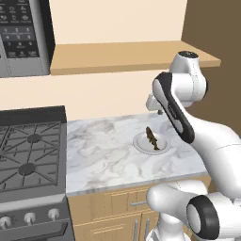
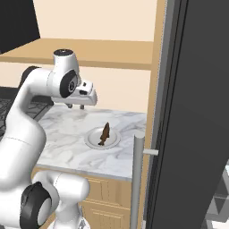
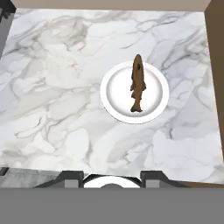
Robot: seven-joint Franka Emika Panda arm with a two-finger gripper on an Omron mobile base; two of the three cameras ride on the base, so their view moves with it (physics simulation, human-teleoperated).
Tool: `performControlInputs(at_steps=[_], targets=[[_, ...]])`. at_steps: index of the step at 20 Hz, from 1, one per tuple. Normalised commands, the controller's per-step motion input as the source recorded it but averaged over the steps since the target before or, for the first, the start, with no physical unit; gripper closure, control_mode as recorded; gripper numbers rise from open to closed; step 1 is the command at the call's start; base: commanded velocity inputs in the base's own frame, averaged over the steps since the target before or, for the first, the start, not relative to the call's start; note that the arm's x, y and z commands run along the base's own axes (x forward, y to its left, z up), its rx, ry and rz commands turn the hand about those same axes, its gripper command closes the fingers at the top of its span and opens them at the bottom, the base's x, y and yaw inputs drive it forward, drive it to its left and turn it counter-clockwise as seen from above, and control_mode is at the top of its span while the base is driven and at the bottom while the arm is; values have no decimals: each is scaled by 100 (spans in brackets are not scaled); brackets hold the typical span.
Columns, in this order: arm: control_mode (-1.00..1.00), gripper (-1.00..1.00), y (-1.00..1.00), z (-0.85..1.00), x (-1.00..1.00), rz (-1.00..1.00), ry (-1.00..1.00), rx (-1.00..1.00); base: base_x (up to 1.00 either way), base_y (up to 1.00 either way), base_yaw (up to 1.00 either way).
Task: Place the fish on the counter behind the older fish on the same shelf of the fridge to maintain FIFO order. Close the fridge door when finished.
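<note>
One fish [image 3: 137, 83] here, small, slender and dark brown, lying lengthwise on a round white plate [image 3: 114, 102] that sits on the white-grey marble bench [image 3: 57, 100]. It's well below the hand [image 2: 76, 106] and a bit forward of it, nothing touching. That hand hovers above the bench holding nothing; its fingertips [image 3: 71, 176] look set fairly wide apart. Grey fridge [image 2: 197, 116] door stands off to the hand's right.

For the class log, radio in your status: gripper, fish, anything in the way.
Gripper above the counter, empty; open or shut unclear. Fish lying on a white plate, untouched. Nothing between fingers and fish.
</note>
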Motion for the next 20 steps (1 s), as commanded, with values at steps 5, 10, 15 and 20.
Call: performControlInputs(at_steps=[5, 10, 15, 20], targets=[[-100, -100, 7, -62, 1, 0, 4, -8, 0, 0, 0], [-100, -100, -22, -81, 41, -1, 0, 7, 0, 0, 0], [-100, -100, -7, -80, 65, -4, 1, -1, 0, 0, 0], [-100, -100, 0, -81, 65, -2, 2, -9, 0, 0, 0]])
